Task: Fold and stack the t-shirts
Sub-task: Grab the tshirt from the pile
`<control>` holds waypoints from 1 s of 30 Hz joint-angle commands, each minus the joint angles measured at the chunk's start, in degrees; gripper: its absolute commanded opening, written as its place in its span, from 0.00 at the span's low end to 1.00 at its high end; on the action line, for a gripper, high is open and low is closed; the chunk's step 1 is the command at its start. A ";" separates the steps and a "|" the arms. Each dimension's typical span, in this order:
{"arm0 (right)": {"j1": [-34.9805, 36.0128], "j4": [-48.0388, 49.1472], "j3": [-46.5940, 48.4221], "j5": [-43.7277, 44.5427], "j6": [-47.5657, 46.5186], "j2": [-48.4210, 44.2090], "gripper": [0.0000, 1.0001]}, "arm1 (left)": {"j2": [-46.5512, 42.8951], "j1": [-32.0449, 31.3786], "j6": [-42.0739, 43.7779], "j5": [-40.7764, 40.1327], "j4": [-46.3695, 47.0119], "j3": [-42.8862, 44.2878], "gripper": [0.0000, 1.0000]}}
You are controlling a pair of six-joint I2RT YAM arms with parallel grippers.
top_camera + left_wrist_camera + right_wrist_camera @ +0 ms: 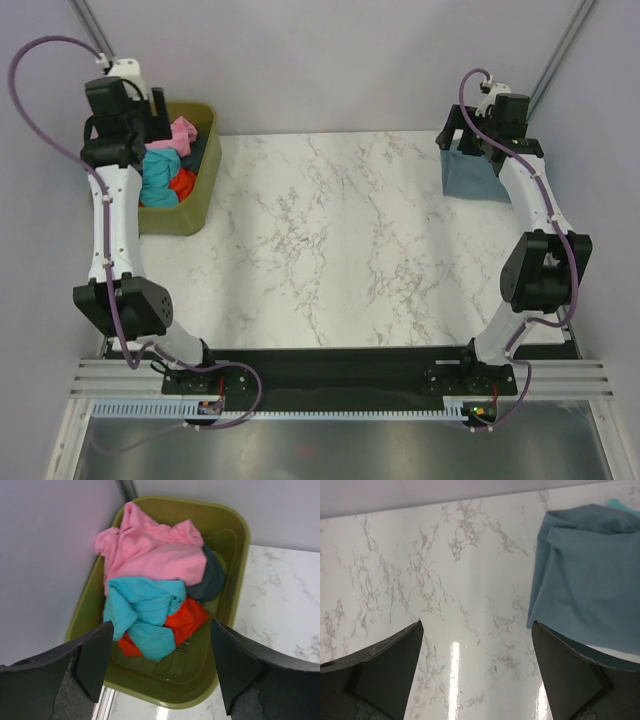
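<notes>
An olive-green bin [235, 535] at the table's far left holds a crumpled pink t-shirt [150, 550], a bright teal t-shirt [145, 605], an orange-red t-shirt [187, 620] and a dark grey-blue cloth [212, 577]. The bin also shows in the top view [195, 205]. My left gripper [161, 667] hovers open and empty above the bin. A folded dusty grey-blue t-shirt [590, 575] lies flat at the far right of the table [470, 175], with a teal edge [620, 504] peeking from under it. My right gripper [477, 672] is open and empty above bare marble, just left of that shirt.
The white marble table top [320, 240] stretches between the bin and the folded shirt. A grey wall stands behind the table, close to the bin [45, 555]. Both arm bases sit on the black strip [330, 372] at the near edge.
</notes>
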 commanded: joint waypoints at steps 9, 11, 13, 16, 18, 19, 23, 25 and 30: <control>1.19 2.22 -1.66 -13.37 -2.53 2.44 0.98 | 5.28 14.06 2.41 11.09 -1.40 -6.19 0.62; 1.19 2.22 -1.92 -13.46 -2.80 2.27 0.98 | 7.04 15.81 1.26 12.42 -1.40 -5.23 0.59; 1.19 2.22 -2.53 -13.46 -3.15 1.92 0.98 | 8.98 16.35 -0.15 11.55 -0.62 -5.05 0.59; 1.20 2.39 -3.76 -13.54 -3.24 1.47 0.98 | 10.03 16.35 -0.32 11.71 0.79 -6.02 0.61; 1.28 2.39 -4.46 -13.80 -3.59 1.21 0.98 | 10.56 16.35 -1.29 11.63 1.23 -5.93 0.61; 1.20 2.39 -4.64 -13.81 -3.76 1.21 0.98 | 11.09 16.35 -1.55 11.11 1.41 -5.93 0.62; 1.19 2.57 -5.43 -13.89 -3.94 1.30 0.98 | 14.16 16.35 -1.29 8.91 2.72 -4.44 0.62; 1.28 2.57 -5.70 -13.89 -4.29 1.47 0.98 | 15.57 16.44 -1.20 7.94 3.25 -3.21 0.62; 1.28 2.74 -6.66 -13.89 -4.73 2.09 0.98 | 20.14 16.44 0.11 6.97 4.39 -0.49 0.61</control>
